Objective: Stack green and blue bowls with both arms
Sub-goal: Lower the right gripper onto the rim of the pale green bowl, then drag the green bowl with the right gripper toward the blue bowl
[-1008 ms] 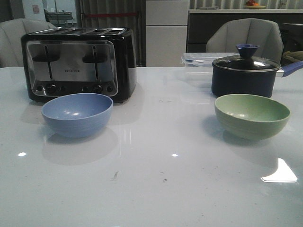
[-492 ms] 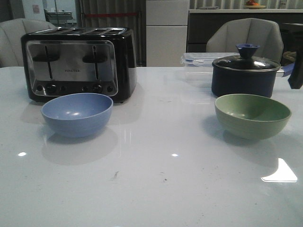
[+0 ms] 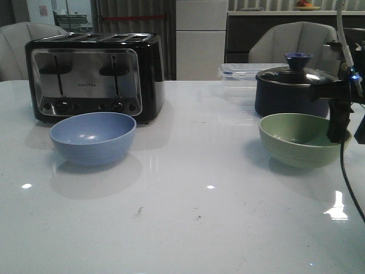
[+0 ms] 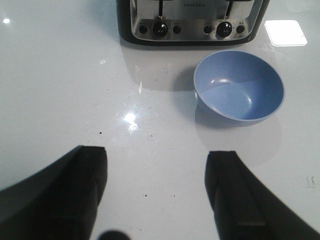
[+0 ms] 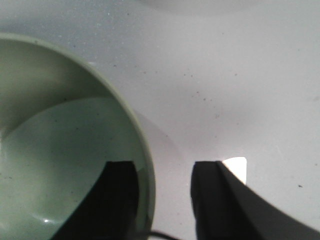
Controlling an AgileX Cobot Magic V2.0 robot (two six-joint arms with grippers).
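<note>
A: Where's the green bowl?
B: Right side of the front view, lower-mid, upright on the white surface. Dark pot w/ glass lid just behind it, clear plastic box further back.

A: Right tool?
B: At the far right edge of the front view, at the bowl's right rim. In the right wrist view the tool straddles the rim: one finger inside the bowl, the other outside over the surface. Fingers apart, a gap on each side of the rim, not clamped. A cable hangs from the arm down the right edge.

A: Blue bowl?
B: Left side of the front view, upright, just in front of the black & silver toaster. Well apart from the green one.

A: Left tool?
B: Not in the front view. In the left wrist view the tool sits at the bottom of the frame, fingers wide apart, holding nothing, above bare surface. Blue bowl in the upper right of that frame, toaster along the top edge.

A: Anything else?
B: Grey chairs behind the surface, top of frame.
</note>
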